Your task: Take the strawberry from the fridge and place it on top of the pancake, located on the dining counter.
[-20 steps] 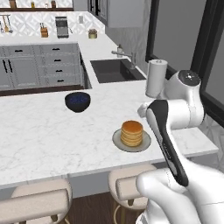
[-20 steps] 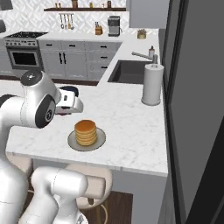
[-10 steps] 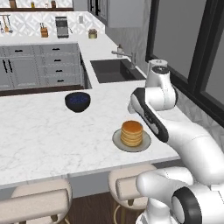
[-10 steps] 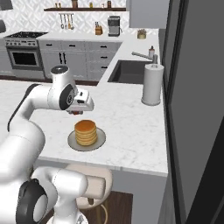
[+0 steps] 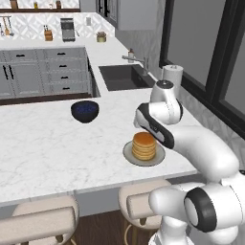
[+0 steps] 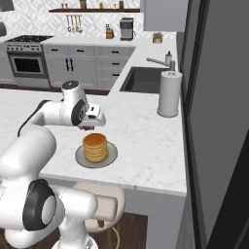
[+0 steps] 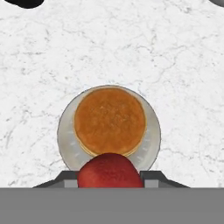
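The strawberry (image 7: 110, 171), deep red and rounded, is held between the fingers of my gripper (image 7: 110, 178), which is shut on it. In the hand view it hangs just over the near rim of the grey plate (image 7: 65, 135), with the golden-brown pancake (image 7: 109, 120) stack straight ahead below. From the right base view the gripper (image 6: 88, 127) hovers just behind and left of the pancake (image 6: 95, 147), the strawberry (image 6: 87, 127) peeking out red under the hand. The pancake (image 5: 144, 146) stands near the front edge of the dining counter (image 5: 48, 148).
A dark blue bowl (image 5: 85, 111) sits left of the plate, further back. A white paper towel roll (image 6: 169, 95) stands beside the sink (image 5: 122, 76). Beige stools (image 5: 43, 222) line the counter's front edge. Tall dark-grey panels (image 6: 219, 121) rise on the right.
The arm has swung in over the counter and come down toward the pancake stack, carrying the strawberry. Pancake, plate and bowl have stayed put.
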Controlling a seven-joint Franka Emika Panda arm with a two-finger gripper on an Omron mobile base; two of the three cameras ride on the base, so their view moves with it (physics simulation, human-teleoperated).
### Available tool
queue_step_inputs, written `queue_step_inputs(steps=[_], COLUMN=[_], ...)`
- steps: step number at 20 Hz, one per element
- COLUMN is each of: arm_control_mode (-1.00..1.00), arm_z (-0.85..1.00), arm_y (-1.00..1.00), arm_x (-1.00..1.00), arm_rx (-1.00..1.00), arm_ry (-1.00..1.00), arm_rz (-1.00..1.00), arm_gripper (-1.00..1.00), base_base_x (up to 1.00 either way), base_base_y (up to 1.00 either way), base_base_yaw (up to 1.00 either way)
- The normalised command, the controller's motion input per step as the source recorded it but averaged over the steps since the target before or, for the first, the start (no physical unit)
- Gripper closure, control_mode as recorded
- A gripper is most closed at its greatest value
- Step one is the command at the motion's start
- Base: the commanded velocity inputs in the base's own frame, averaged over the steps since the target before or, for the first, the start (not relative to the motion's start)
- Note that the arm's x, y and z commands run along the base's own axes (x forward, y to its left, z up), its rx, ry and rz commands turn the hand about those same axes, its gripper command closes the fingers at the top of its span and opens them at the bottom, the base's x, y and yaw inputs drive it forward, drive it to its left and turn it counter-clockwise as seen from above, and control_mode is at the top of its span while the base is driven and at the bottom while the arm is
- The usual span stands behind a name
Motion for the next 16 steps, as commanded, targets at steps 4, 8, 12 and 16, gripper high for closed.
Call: queue_step_inputs(steps=[4,8,12,16], arm_control_mode=[-1.00,-1.00,-1.00,-1.00], arm_z=[-0.41,-0.17,-0.12,-0.29], arm_y=[-0.02,0.00,0.00,0.01], arm_x=[-0.11,0.54,0.44,0.16], arm_rx=[0.00,0.00,0.00,0.00], arm_ry=[0.00,0.00,0.02,0.04], arm_rz=[0.00,0.07,0.05,0.04], arm_gripper=[1.00,1.00,1.00,1.00], base_base_x=[0.00,0.00,0.00,0.00], base_base_y=[0.00,0.00,0.00,0.00], base_base_yaw=[0.00,0.00,0.00,0.00])
